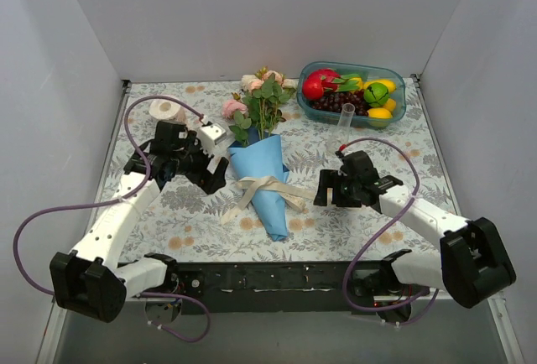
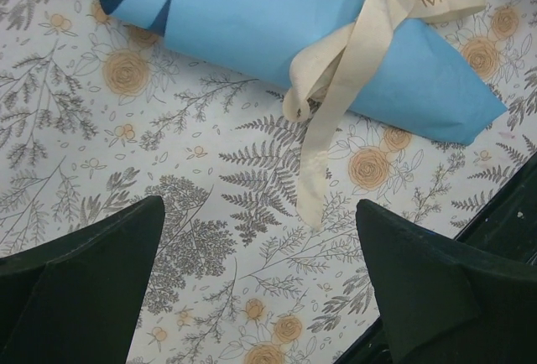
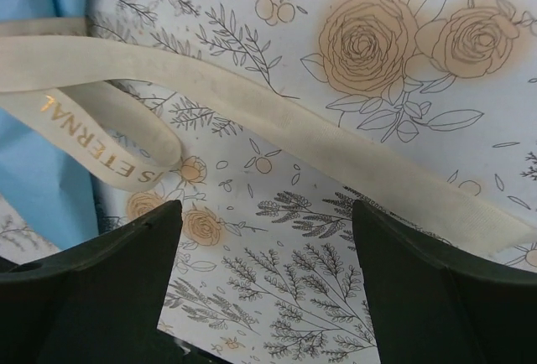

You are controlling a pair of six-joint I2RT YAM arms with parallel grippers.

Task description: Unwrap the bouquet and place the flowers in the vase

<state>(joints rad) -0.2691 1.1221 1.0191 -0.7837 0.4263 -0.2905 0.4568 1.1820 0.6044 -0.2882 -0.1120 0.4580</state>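
The bouquet (image 1: pixel 258 181) lies on the floral cloth mid-table, a blue paper cone (image 2: pixel 277 37) with its tip toward the arms. A cream ribbon (image 1: pixel 270 188) is tied round it; its loose tails trail on the cloth (image 2: pixel 315 179) (image 3: pixel 336 146). The flowers (image 1: pixel 264 96), pink and cream roses with green leaves, stick out of the far end. The vase (image 1: pixel 347 116), a small clear tube, stands upright by the fruit tray. My left gripper (image 1: pixel 211 171) (image 2: pixel 260 221) is open just left of the cone. My right gripper (image 1: pixel 324 189) (image 3: pixel 267 213) is open to its right, over the cloth beside a ribbon tail.
A teal tray (image 1: pixel 398 104) of colourful fruit sits at the back right, just behind the vase. A white roll (image 1: pixel 166 111) lies at the back left. White walls close in the table on three sides. The dark front edge (image 2: pixel 503 213) runs close to the cone's tip.
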